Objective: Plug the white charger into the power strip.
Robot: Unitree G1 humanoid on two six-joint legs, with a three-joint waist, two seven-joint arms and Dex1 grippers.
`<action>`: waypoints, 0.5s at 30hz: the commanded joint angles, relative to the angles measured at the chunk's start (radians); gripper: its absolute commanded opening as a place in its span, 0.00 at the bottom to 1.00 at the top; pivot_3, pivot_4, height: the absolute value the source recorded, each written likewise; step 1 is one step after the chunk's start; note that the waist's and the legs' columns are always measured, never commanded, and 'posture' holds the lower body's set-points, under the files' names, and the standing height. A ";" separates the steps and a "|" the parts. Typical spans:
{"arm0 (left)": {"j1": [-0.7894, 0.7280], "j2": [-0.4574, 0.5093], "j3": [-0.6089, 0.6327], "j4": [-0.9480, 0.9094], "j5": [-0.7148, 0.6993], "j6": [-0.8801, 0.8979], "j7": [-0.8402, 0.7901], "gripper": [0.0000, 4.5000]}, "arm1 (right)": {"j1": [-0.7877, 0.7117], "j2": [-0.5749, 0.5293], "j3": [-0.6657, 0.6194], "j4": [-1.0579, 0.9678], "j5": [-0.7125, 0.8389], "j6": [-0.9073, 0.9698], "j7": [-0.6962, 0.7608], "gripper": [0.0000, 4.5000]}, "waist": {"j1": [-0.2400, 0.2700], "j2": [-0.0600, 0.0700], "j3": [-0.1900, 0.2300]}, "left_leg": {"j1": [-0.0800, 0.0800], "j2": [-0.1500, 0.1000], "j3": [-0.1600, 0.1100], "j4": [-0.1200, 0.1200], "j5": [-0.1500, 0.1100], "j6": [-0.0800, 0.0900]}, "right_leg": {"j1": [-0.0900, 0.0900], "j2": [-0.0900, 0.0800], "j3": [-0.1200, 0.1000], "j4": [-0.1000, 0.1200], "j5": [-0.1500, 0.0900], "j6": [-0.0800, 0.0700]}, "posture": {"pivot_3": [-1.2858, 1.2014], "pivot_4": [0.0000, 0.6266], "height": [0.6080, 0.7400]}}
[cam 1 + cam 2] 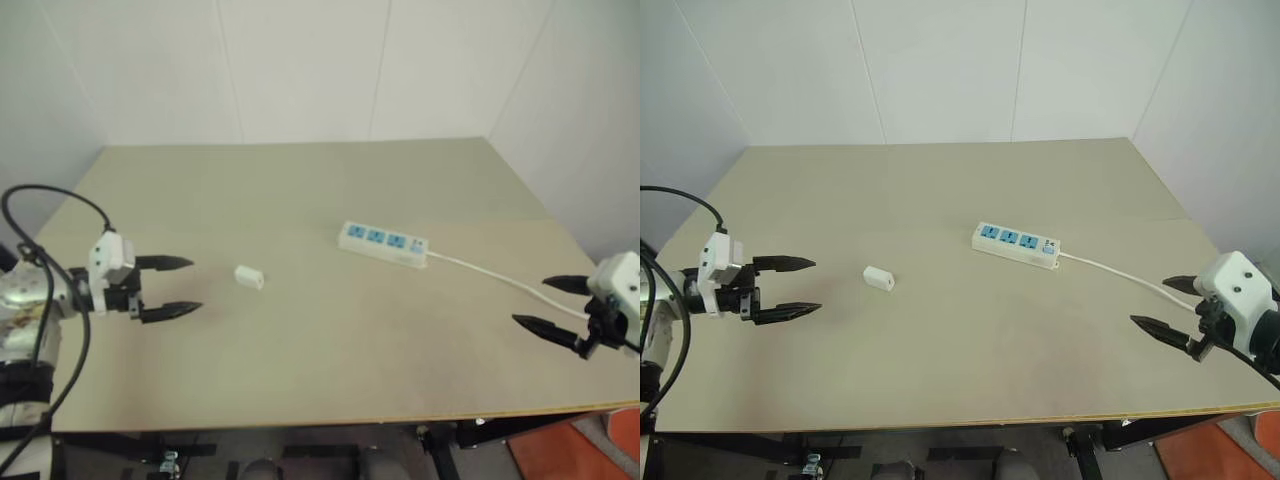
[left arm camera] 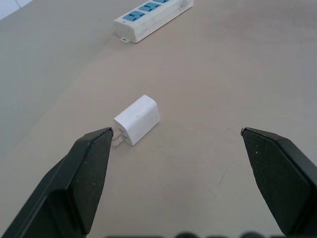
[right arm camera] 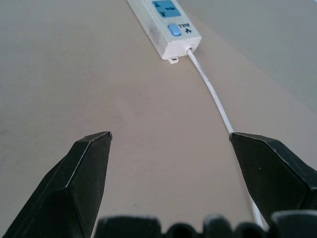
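Currently the white charger point(image 1: 249, 277) lies on its side on the beige table point(image 1: 300, 380), a little to the left of the middle, and nothing touches it. In the left wrist view its two metal prongs point(image 2: 118, 140) can be seen at the end that faces the left gripper. The power strip point(image 1: 384, 244) lies flat near the middle of the table, well apart from the charger and to the right of it, with its blue socket faces turned upward. It sits at a slight angle, so its right end is nearer to the robot than its left end. A thin white cable point(image 1: 490, 273) leaves the right end of the strip and runs over the table toward the right gripper. The left gripper point(image 1: 168, 287) hovers above the left part of the table and points toward the charger; its two black fingers are spread wide and hold nothing. The right gripper point(image 1: 551, 306) hovers near the right edge of the table, just beside the cable, and points toward the strip. Its fingers are also spread wide and empty, with the cable passing close to one fingertip point(image 3: 237, 137).
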 commanded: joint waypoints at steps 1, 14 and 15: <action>-0.026 0.006 0.011 -0.010 -0.005 -0.010 0.004 1.00 | -0.014 0.003 -0.005 -0.009 0.001 -0.021 -0.007 0.99 | 0.000 0.000 0.000 | 0.000 0.000 0.000 0.000 0.000 0.000 | 0.000 0.000 0.000 0.000 0.000 0.000 | 0.52 0.24 1.00; -0.021 -0.003 0.014 -0.007 0.006 -0.046 0.029 1.00 | -0.029 0.009 0.014 0.000 -0.016 -0.045 -0.016 0.99 | 0.000 0.000 0.000 | 0.000 0.000 0.000 0.000 0.000 0.000 | 0.000 0.000 0.000 0.000 0.000 0.000 | 0.52 0.24 1.00; -0.020 -0.005 0.015 -0.009 0.005 -0.048 0.032 1.00 | -0.031 0.009 0.015 0.004 -0.019 -0.049 -0.016 0.99 | 0.000 0.000 0.000 | 0.000 0.000 0.000 0.000 0.000 0.000 | 0.000 0.000 0.000 0.000 0.000 0.000 | 0.52 0.24 1.00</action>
